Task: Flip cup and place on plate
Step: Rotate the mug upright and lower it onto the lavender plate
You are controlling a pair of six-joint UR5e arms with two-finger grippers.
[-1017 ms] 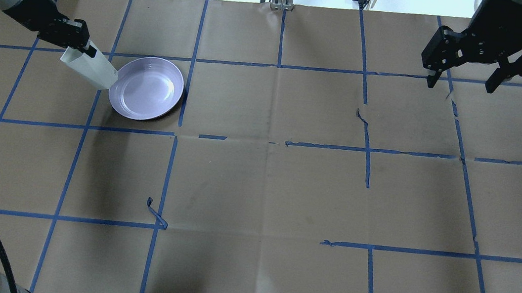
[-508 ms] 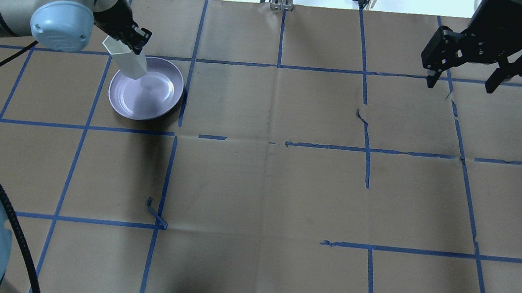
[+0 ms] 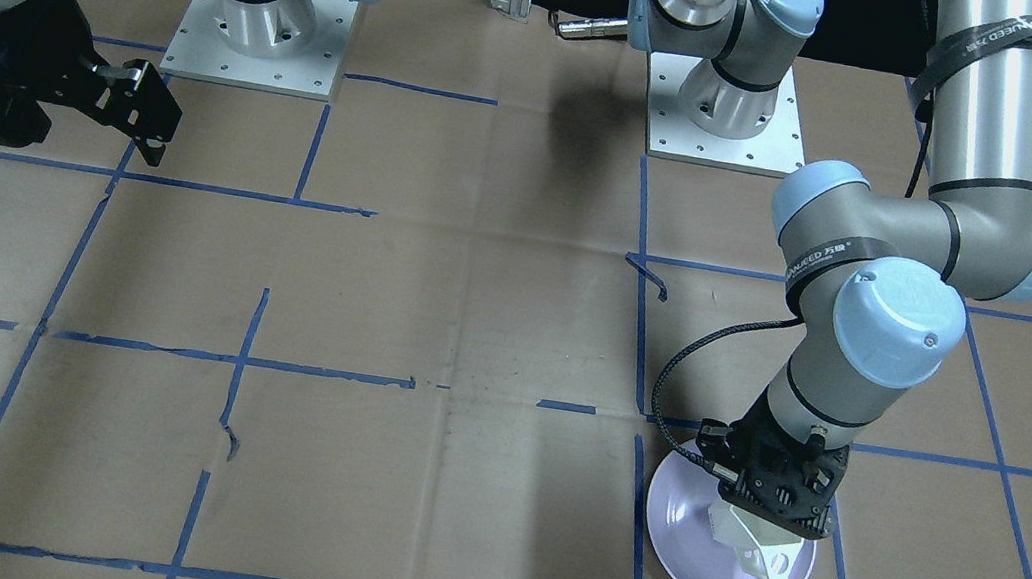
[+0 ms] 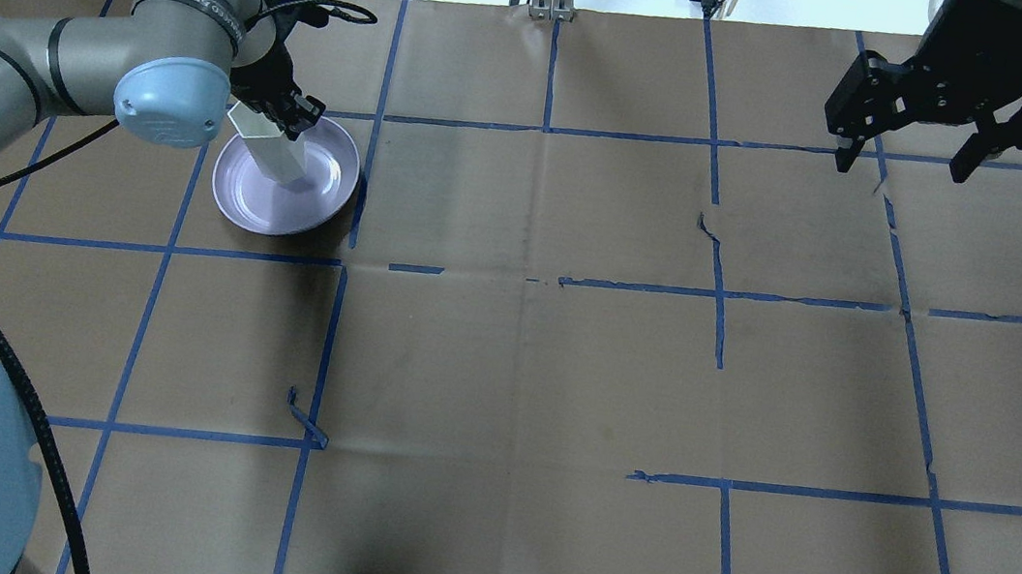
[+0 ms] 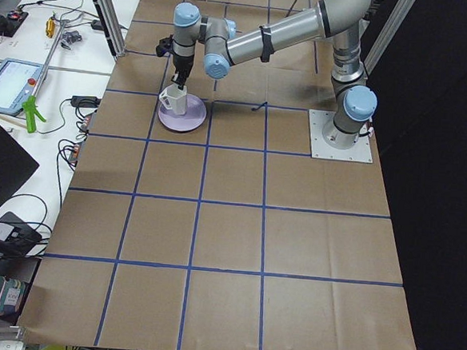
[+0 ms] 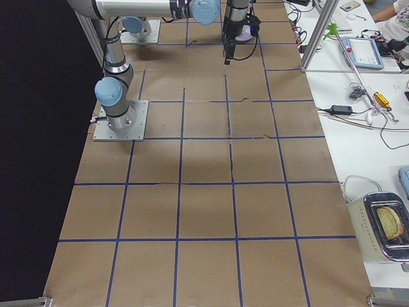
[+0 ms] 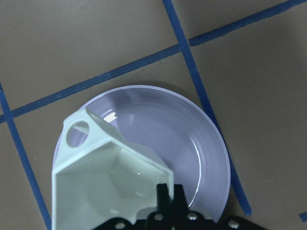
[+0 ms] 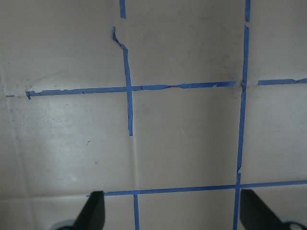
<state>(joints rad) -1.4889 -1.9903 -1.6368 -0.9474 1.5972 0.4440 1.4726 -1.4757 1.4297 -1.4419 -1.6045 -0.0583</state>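
Here the left fingers (image 7: pixel 165 201) pinch the rim of the cup (image 4: pixel 276 156), mouth up, over the plate (image 4: pixel 327 196), possibly touching it; the right fingers (image 8: pixel 93 211) hang spread above the desk (image 4: pixel 558 381).

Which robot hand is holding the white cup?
The left gripper: it is clamped on the cup, holding it over the plate. The right gripper hangs open and empty, far away from them.
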